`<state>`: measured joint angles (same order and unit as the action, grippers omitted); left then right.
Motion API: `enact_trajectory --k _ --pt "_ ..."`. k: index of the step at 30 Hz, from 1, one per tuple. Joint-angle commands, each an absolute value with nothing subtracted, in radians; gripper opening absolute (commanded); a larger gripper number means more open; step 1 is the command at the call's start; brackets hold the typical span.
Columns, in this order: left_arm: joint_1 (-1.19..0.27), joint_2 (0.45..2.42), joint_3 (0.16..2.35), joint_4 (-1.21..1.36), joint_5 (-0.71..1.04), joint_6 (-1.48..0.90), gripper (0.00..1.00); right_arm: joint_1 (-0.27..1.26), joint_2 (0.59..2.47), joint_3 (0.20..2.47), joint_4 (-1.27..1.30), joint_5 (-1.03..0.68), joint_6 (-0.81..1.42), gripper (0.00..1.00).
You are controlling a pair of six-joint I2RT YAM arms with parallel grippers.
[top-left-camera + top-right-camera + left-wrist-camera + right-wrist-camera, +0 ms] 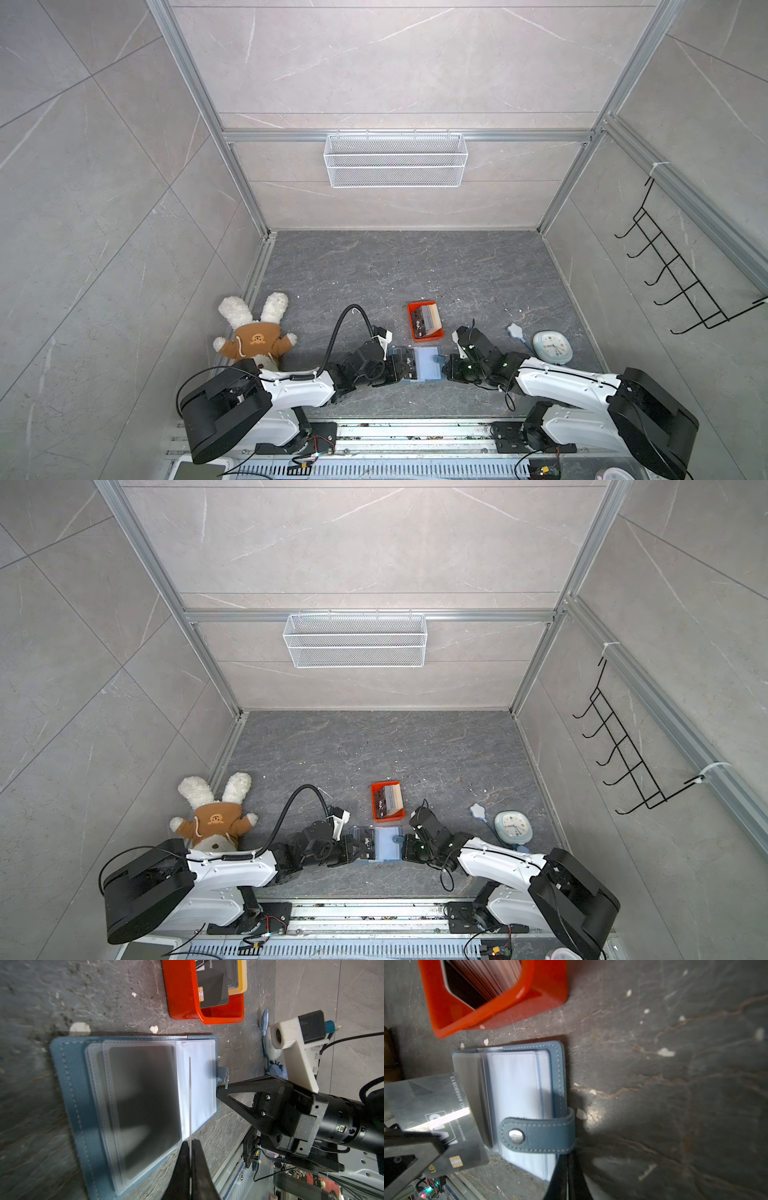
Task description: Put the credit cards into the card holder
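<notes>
The blue card holder (pixel 428 363) (pixel 388 843) lies open on the dark floor between both arms, its clear pockets (pixel 145 1095) facing up. My left gripper (pixel 190 1142) (pixel 400 370) is shut on one dark credit card (pixel 436 1101), seen edge-on (pixel 190 1095) over the left pockets. My right gripper (pixel 568 1159) (pixel 221 1088) (pixel 446 368) is shut on the holder's right edge beside the snap tab (pixel 537 1134). More credit cards (pixel 426 320) (pixel 214 987) stand in a small orange tray (pixel 424 337) (pixel 508 1012) just behind the holder.
A plush rabbit (pixel 253 332) lies at the left wall. A pale blue clock (pixel 552 347) sits just behind the right arm. A wire basket (pixel 395 160) hangs on the back wall, and a black hook rack (pixel 673 270) hangs on the right wall.
</notes>
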<state>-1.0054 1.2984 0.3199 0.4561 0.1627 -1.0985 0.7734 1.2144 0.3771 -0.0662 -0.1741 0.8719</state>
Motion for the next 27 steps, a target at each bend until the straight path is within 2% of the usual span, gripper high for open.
enact_trajectory --k 1,27 --pt "-1.007 1.295 0.351 0.482 0.175 -1.069 0.00 0.784 1.201 0.368 -0.065 -0.138 0.867 0.07" --pt "-1.003 1.337 0.373 0.501 0.204 -1.089 0.00 0.802 1.245 0.362 -0.043 -0.139 0.868 0.03"
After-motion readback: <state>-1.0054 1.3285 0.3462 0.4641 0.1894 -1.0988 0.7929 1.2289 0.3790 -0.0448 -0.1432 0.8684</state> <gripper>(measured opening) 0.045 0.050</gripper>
